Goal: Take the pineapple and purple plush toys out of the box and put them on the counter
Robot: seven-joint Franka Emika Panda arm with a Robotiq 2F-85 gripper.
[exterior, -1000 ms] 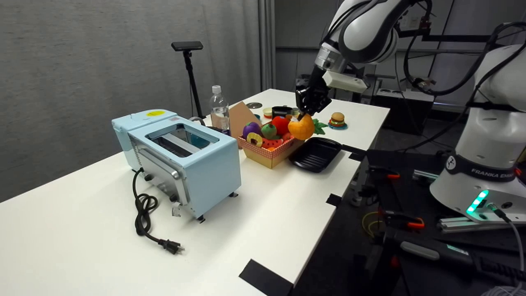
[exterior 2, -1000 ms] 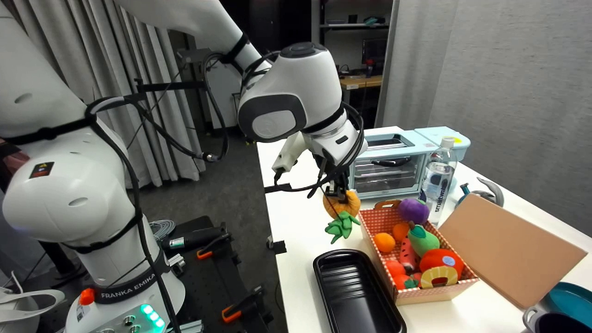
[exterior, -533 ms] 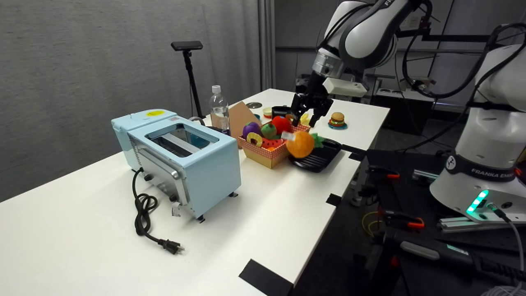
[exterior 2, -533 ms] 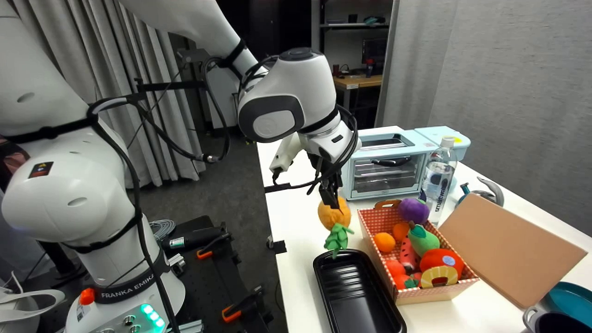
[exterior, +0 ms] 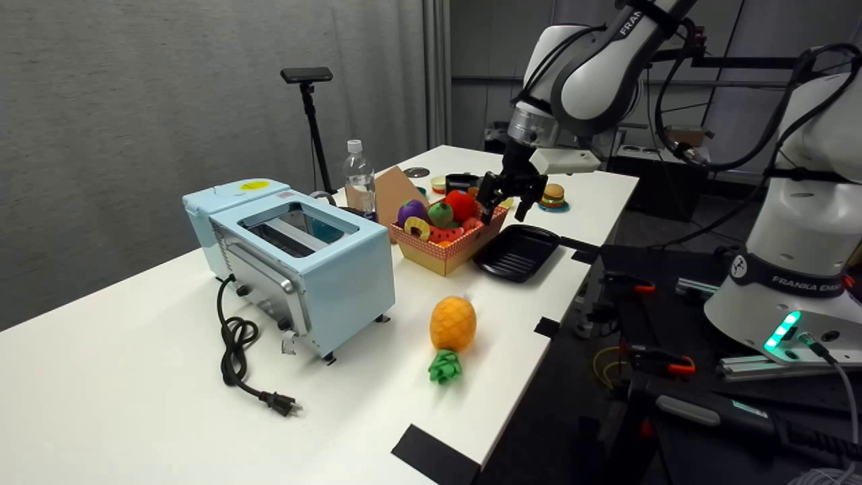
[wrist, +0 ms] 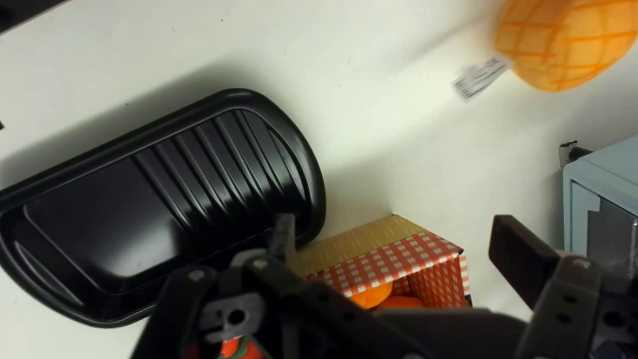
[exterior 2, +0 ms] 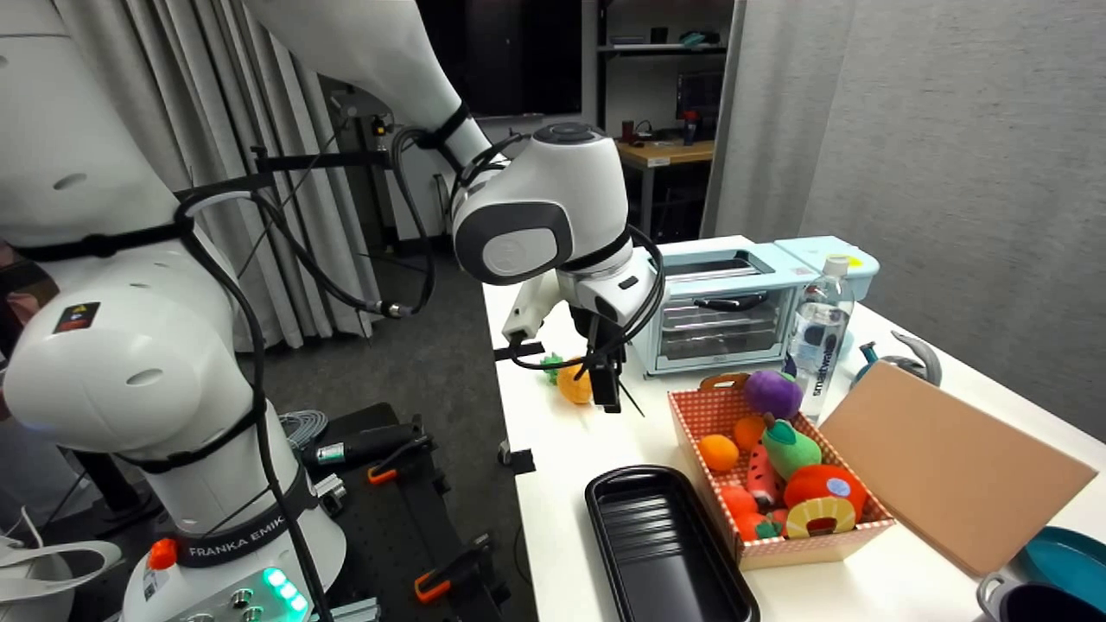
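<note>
Light blue toaster oven [exterior: 347, 283] on the left in an exterior view, black cord [exterior: 236, 339] bunched up beside it, water bottle [exterior: 360, 185] farther back. Black tray [exterior: 517, 252] off right, toy burger [exterior: 553, 195] beyond it.

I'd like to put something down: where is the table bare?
Widest, in an exterior view: left of the power cord. Smaller: between the pineapple toy and black tray. Crowded: around the box, where tray, bottle and board gather.

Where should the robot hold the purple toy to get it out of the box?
Probably best to squeeze the purple plush toy around its round middle, coming straight down from above. It bulges above the rim of the box, and nothing covers its top.
</note>
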